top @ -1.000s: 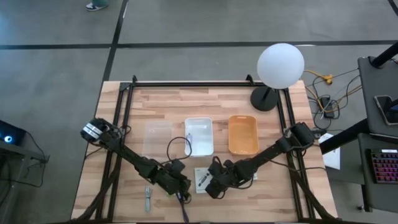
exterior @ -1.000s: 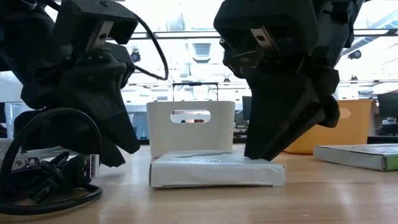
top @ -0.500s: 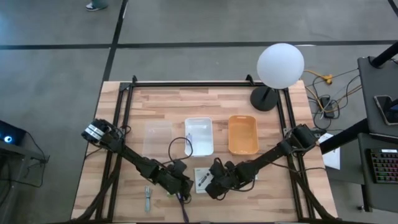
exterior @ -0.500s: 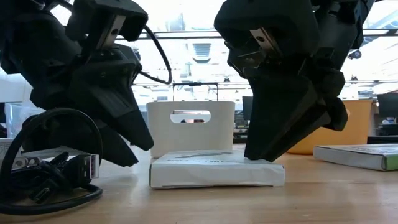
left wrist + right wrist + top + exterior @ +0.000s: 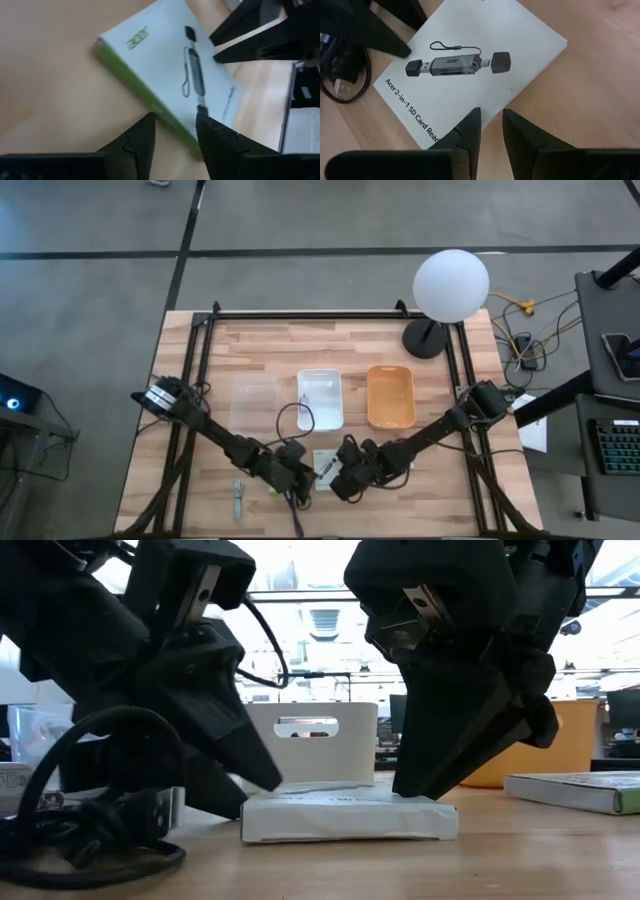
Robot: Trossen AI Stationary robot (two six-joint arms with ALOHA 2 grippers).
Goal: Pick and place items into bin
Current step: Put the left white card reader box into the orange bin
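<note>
A white printed packet (image 5: 323,464) lies flat on the table between both grippers; it shows in the low view (image 5: 348,818) and in both wrist views (image 5: 170,60) (image 5: 470,45). My left gripper (image 5: 303,476) (image 5: 262,783) is open at the packet's left side. My right gripper (image 5: 338,480) (image 5: 412,790) is open with a narrow gap at its right side. A black cable (image 5: 90,835) lies coiled under the left gripper. A grey metal stick (image 5: 237,498) lies near the table's near edge. My left gripper slants down from the table's left, and one fingertip (image 5: 266,780) meets the packet's upper left edge. In its wrist view the packet's green side edge (image 5: 172,122) lies between the two fingers. The packet stays flat on the table. My right gripper slants down from the table's right, its fingertips (image 5: 418,788) resting on the packet's upper right edge. In its wrist view that edge (image 5: 490,106) sits right at the gap between the fingers. The packet lies flat.
Three bins stand in a row farther back: clear (image 5: 253,402), white (image 5: 320,398), orange (image 5: 391,396). A second flat box (image 5: 575,790) lies to the right, under the right arm. A lamp with a white globe (image 5: 451,285) stands at the far right corner.
My left gripper has moved toward the table's right, up to the packet's left edge. The black cable under it has shifted slightly the same way. The packet has stayed in place.
</note>
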